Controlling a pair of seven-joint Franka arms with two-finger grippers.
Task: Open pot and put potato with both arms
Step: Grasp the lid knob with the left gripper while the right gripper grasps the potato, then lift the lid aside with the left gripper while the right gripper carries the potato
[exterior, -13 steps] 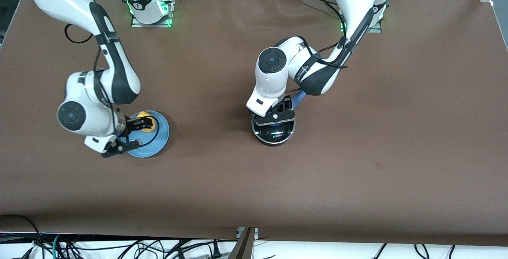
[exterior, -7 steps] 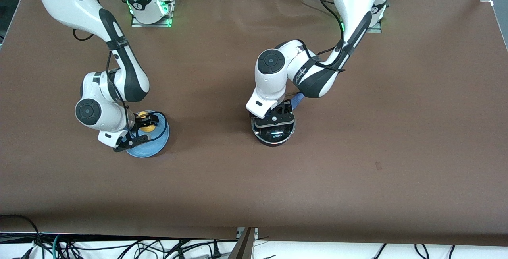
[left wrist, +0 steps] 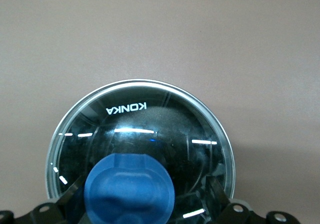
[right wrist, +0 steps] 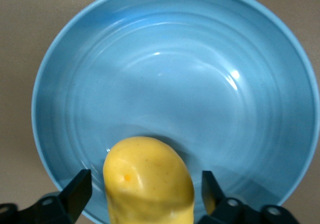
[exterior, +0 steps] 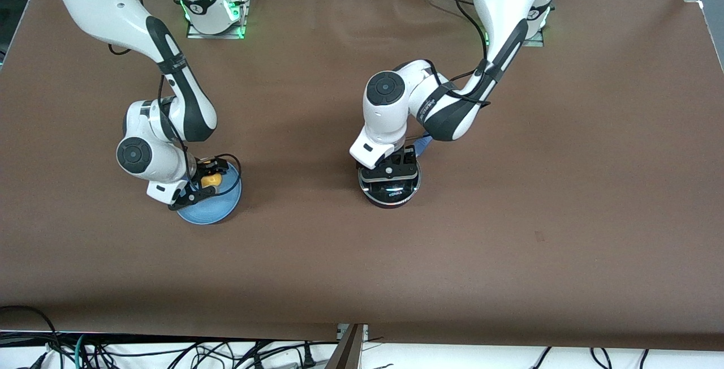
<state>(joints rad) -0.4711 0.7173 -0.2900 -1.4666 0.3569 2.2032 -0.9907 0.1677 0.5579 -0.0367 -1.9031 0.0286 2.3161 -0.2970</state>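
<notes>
Right gripper (right wrist: 142,194) spread around potato (right wrist: 148,181) on plate (right wrist: 200,74), left gripper (left wrist: 145,204) spread astride lid knob (left wrist: 129,191)

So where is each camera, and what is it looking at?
Front view: high across the table, facing both arms; shows the pot and plate.
Left wrist view: on the left arm, looking down at the lid knob between its open tool.
Right wrist view: on the right arm, looking down at the potato between its open tool.
Front and right wrist views share the potato and plate.
</notes>
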